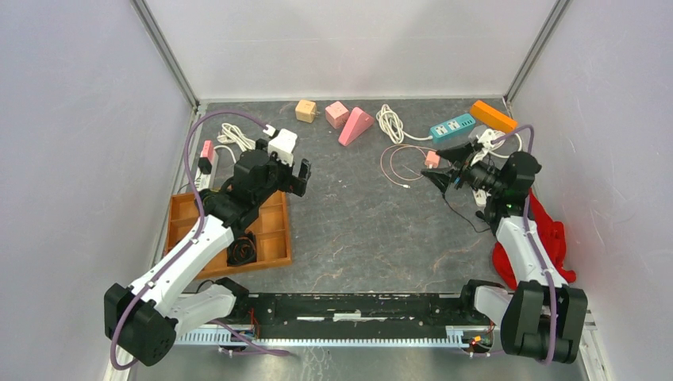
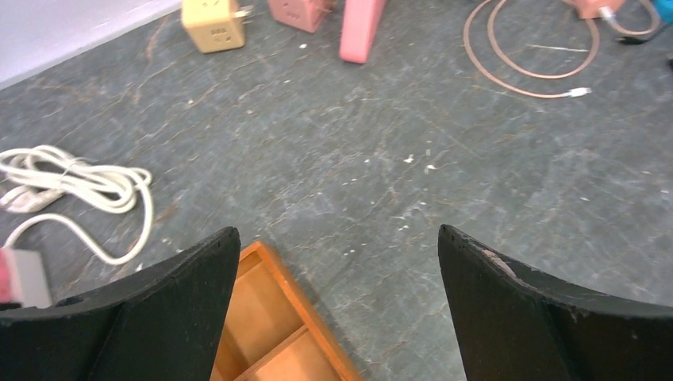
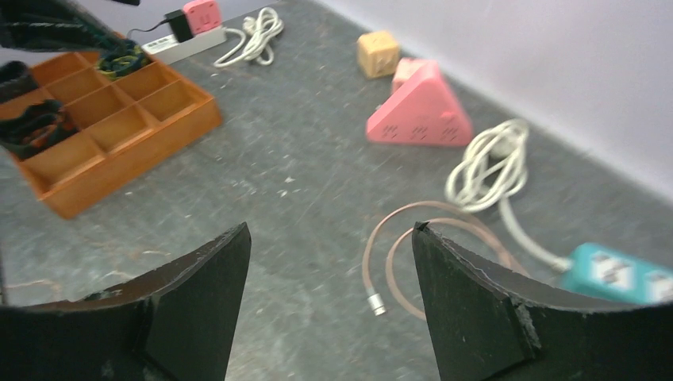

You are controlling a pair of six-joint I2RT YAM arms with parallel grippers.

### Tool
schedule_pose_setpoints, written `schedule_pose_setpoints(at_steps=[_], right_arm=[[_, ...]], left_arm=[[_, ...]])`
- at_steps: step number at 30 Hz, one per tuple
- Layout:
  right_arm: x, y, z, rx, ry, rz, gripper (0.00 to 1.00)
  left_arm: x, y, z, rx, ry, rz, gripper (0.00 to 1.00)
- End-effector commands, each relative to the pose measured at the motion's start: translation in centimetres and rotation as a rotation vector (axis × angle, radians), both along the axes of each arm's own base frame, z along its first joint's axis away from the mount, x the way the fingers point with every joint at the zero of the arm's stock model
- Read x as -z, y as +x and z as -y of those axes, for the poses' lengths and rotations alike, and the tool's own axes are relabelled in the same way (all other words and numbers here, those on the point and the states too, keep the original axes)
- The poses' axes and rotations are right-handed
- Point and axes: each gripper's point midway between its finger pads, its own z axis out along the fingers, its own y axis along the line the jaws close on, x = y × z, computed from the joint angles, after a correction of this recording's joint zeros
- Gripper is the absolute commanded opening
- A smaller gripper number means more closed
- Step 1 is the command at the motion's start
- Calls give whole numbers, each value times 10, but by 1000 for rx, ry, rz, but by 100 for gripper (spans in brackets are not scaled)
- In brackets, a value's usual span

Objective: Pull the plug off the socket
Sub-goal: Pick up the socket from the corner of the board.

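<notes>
Top view
- Socket strip [image 1: 201, 179]: white, lying along the left edge of the counter [image 1: 357, 230], just behind the wooden tray [image 1: 274, 238].
- Plugs: a pink plug [image 1: 207, 148] and a black plug [image 1: 203, 164] sit side by side on the strip, both seated.
- Left gripper [image 1: 282, 161]: above the tray's far corner, to the right of the strip and not touching it.
- Right gripper [image 1: 432, 163]: on the far right side, over a loop of pink cable [image 1: 397, 167] and well apart from the strip.
- Back of counter: tan cube [image 1: 305, 110], pink cube [image 1: 336, 113], pink wedge [image 1: 355, 125], coiled white cord [image 1: 389, 123], teal strip [image 1: 452, 125], orange block [image 1: 493, 116].
- Right edge: a red cloth [image 1: 551, 238] beside the right arm.

Left wrist view
- Gripper: fingers [image 2: 174, 294] spread wide with nothing between them; bare counter and the tray's corner show in the gap.
- Nearby: another white cord [image 2: 79, 186] lies to the left. The tan cube and pink wedge are ahead.

Right wrist view
- Gripper: fingers [image 3: 468, 286] apart and empty, with the cable's metal tip on the counter between them.
- Task things: far off at the top left, the pink and black plugs stand in the strip.
- Tray: dark bundled items lie in its compartments — too blurred to name.
</notes>
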Motion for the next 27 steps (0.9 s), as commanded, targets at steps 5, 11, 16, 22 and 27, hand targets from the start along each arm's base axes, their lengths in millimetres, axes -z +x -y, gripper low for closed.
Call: schedule_pose_setpoints(at_steps=[5,11,16,22,27], right_arm=[[-5,-13,-19,-137,110,-50,78],[-8,-21,-29,-174,99,-29,78],[-9,-26,-39,-191,54,12,78],[-4,-27,-44,-207,31,11,78],[0,-26,-47,-220,17,4,77]], left_arm=[[1,32,-59,-237,117,42,100],[-6,58,-108,-399,94,37,100],[3,84,-158,-553,131,2,100],[30,112,-232,-721,76,-95,100],[43,125,-272,-762,89,-157,100]])
